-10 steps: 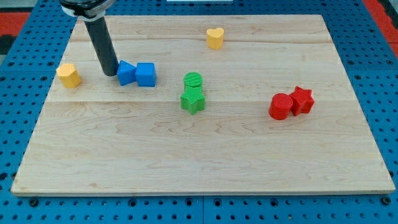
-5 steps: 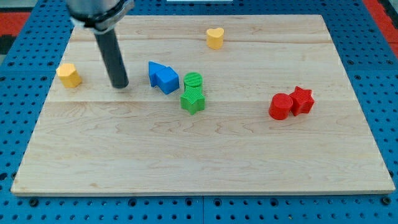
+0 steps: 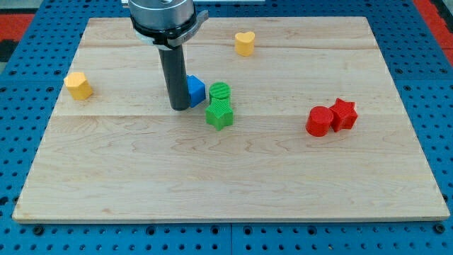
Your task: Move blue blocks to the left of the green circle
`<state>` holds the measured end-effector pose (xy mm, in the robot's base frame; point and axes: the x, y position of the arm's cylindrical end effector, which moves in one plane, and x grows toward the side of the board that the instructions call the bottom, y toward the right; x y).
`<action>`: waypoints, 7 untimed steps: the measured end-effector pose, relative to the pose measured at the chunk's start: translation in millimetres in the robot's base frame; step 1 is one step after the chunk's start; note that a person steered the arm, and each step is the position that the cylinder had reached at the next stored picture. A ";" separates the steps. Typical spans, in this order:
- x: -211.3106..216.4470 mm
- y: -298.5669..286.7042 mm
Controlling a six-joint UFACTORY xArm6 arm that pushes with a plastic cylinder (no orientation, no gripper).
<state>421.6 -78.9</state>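
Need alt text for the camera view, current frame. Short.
My tip rests on the wooden board, against the view's left side of a blue block sitting just left of the green circle and green star. Two yellow blocks and two red blocks lie farther off.

Blue block (image 3: 195,89): only its right part shows, just left of the green circle (image 3: 220,91); the rest sits behind the dark rod (image 3: 174,78). Shape cannot be made out. Whether a second blue block lies behind the rod cannot be told.

My tip (image 3: 179,108): stands just left of the blue block; contact with the block is hidden by the rod itself.

Arm: the collar (image 3: 163,18) above the rod is cut off by the view's top edge.

Green circle: its lower edge is covered by the green star (image 3: 219,114) in front of it.

Desk (image 3: 233,184): the near edge shows whole.
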 end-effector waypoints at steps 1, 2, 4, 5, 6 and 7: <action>0.0 3.9; -1.4 17.9; -1.4 22.1; -1.4 22.1; -2.4 22.2; -5.2 22.8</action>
<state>416.5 -56.1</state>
